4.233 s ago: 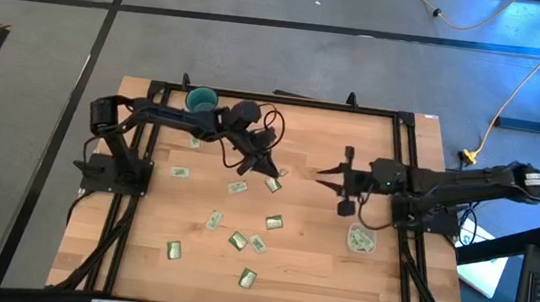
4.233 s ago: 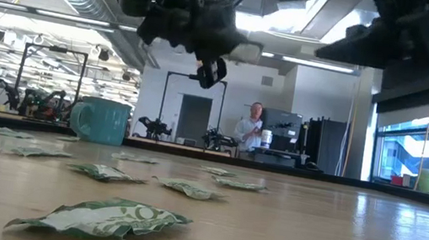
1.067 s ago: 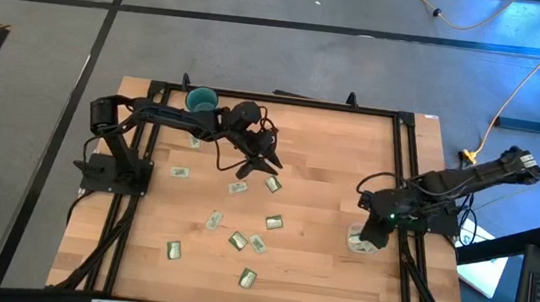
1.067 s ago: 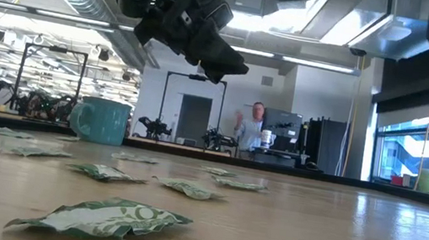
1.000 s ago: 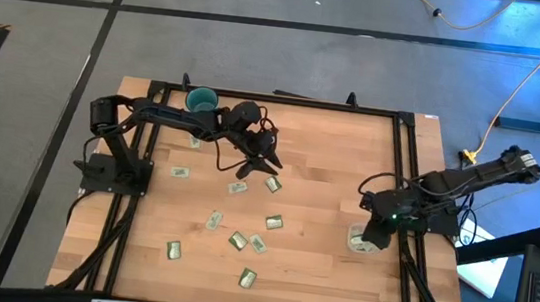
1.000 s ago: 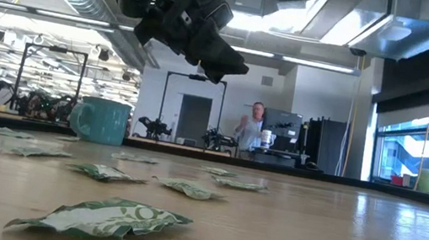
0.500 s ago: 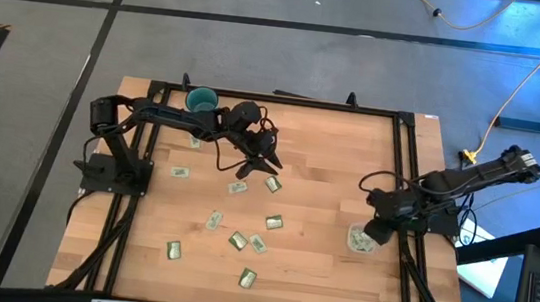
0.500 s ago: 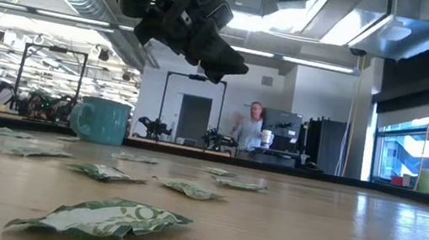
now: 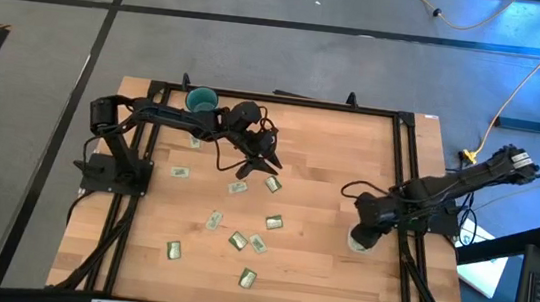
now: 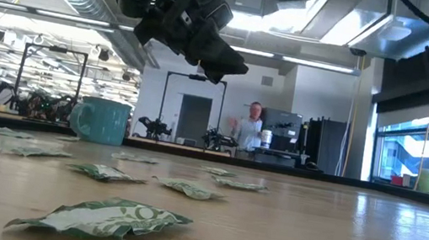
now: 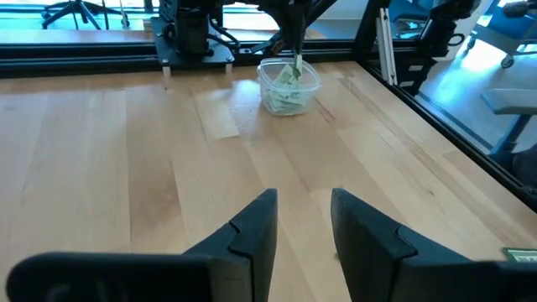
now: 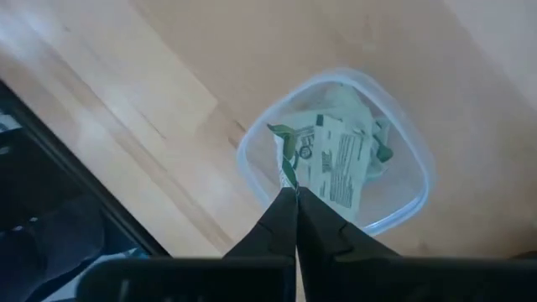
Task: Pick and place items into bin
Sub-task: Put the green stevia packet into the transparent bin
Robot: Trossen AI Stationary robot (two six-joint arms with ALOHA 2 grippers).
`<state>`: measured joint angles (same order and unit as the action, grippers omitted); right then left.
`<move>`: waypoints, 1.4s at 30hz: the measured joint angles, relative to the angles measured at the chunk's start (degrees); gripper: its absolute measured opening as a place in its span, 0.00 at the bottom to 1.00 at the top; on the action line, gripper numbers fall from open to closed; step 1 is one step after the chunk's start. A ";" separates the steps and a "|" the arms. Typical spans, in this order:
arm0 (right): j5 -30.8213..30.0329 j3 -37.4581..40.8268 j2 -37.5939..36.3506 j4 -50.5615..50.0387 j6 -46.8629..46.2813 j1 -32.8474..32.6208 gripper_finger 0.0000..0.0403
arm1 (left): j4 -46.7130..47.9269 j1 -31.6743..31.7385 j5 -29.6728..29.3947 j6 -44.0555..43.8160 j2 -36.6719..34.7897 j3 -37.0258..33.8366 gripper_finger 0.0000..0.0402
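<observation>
The right end effector (image 12: 295, 191) hangs directly over the clear plastic bin (image 12: 336, 151), its two dark fingers pressed together and pinching the corner of a pale green foil packet (image 12: 323, 164) that dangles down into the bin's mouth. More green packets sit crumpled inside the bin beneath it. From above, the bin (image 9: 361, 240) stands near the right edge of the wooden desk (image 9: 320, 156), mostly covered by the right arm reaching in from that side.

The left end effector (image 11: 302, 222) is up off the desk with its fingers parted and nothing between them. In the high view it (image 9: 267, 161) hovers over the upper middle of the desk, just above a packet (image 9: 273, 184) lying flat, with another (image 9: 237, 187) close beside.

Further packets lie scattered across the middle and lower left of the desk, well apart from the bin, one of them (image 10: 102, 216) crinkled in the near foreground at desk height. A teal mug (image 9: 201, 100) stands at the far left corner. Beyond the desk a person (image 10: 249, 130) stands in the room
</observation>
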<state>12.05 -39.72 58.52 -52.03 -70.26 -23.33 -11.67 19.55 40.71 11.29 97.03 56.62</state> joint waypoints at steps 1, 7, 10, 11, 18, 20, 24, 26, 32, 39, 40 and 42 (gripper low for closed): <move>0.37 0.00 0.69 0.07 0.00 0.00 0.00 | 0.08 0.00 0.00 0.00 0.00 0.00 0.27; 3.40 0.00 4.52 0.50 0.00 0.00 0.00 | 1.54 0.01 0.00 0.00 0.00 0.00 0.27; 3.56 0.00 5.96 1.07 0.13 0.00 0.00 | 1.93 0.00 0.00 0.00 0.00 0.00 0.27; 3.55 0.00 6.29 1.12 0.20 0.00 0.00 | 1.91 0.02 0.00 0.00 0.00 0.00 0.27; 3.65 0.00 7.61 0.64 2.32 0.00 0.04 | 2.02 0.02 0.00 0.00 0.00 0.00 0.26; 3.67 0.00 7.55 0.32 3.02 0.00 0.06 | 2.04 0.02 -0.10 0.00 0.00 0.00 0.26; 3.12 0.00 7.55 -1.14 3.04 0.00 0.12 | 2.39 0.02 -0.45 0.00 0.00 0.00 0.26; 2.54 0.00 7.55 -1.70 3.06 0.02 0.16 | 2.69 0.02 -1.41 0.00 0.00 0.00 0.26; -1.78 -0.08 7.30 -9.02 3.05 0.23 0.22 | 2.95 0.02 -6.00 0.00 0.00 0.00 0.26; -9.08 -0.50 1.79 -9.57 7.01 1.61 0.23 | 10.62 -0.61 -10.29 4.95 -0.02 -0.04 0.26; -10.22 -0.50 0.13 -8.95 7.52 2.02 0.23 | 11.93 -1.01 -11.17 6.73 -0.02 -0.04 0.26; -12.42 -0.50 -3.16 -6.70 8.39 2.60 0.23 | 13.95 -2.15 -14.12 9.20 -0.02 -0.04 0.26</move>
<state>-0.37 -40.23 55.35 -58.73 -61.87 -20.73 2.28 17.40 26.59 20.49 97.01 56.58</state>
